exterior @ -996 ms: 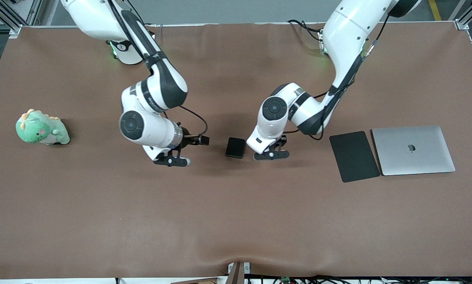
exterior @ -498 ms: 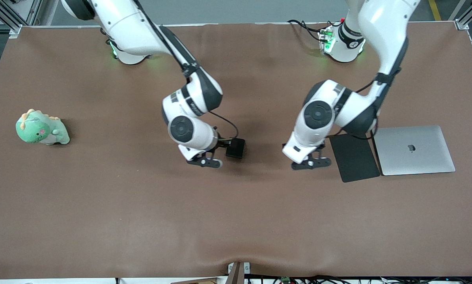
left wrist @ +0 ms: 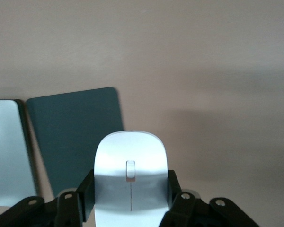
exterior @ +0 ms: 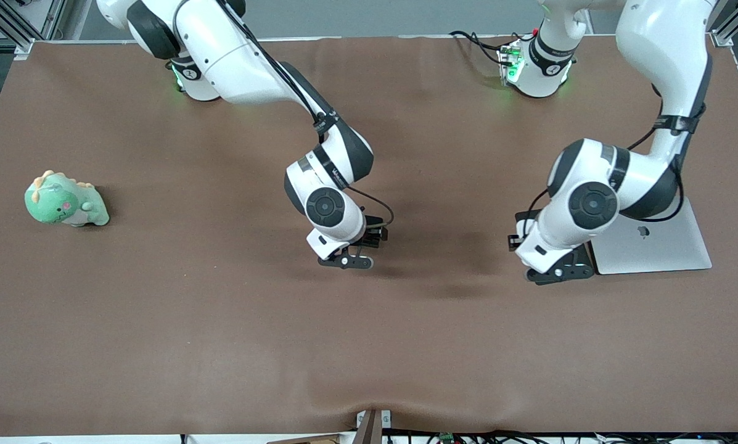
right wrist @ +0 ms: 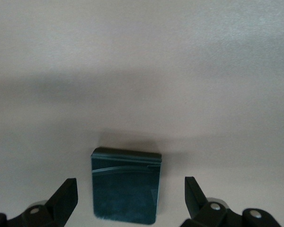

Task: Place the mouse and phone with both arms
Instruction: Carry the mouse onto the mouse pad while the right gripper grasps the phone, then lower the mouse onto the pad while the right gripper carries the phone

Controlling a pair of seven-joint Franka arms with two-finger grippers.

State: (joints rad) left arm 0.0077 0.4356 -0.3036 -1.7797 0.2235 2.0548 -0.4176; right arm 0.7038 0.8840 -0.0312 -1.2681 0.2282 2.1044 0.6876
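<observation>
Over the mouse pad [left wrist: 75, 132], the mouse [left wrist: 131, 177] has been carried, clenched in the left gripper [exterior: 557, 271]; the right gripper [right wrist: 130, 201] has been brought, spread wide, over the phone [right wrist: 126, 187].

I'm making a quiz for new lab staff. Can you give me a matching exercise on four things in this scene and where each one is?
Things:
1. glossy white oval mouse
2. small black glossy phone
3. green plush dinosaur
4. silver closed laptop

Places:
A. lying beside the matte black mouse pad
B. standing alone at the right arm's end of the table
C. clamped in the left end effector
D. flat on the table under the open right end effector

Pairs: 1-C, 2-D, 3-B, 4-A
</observation>
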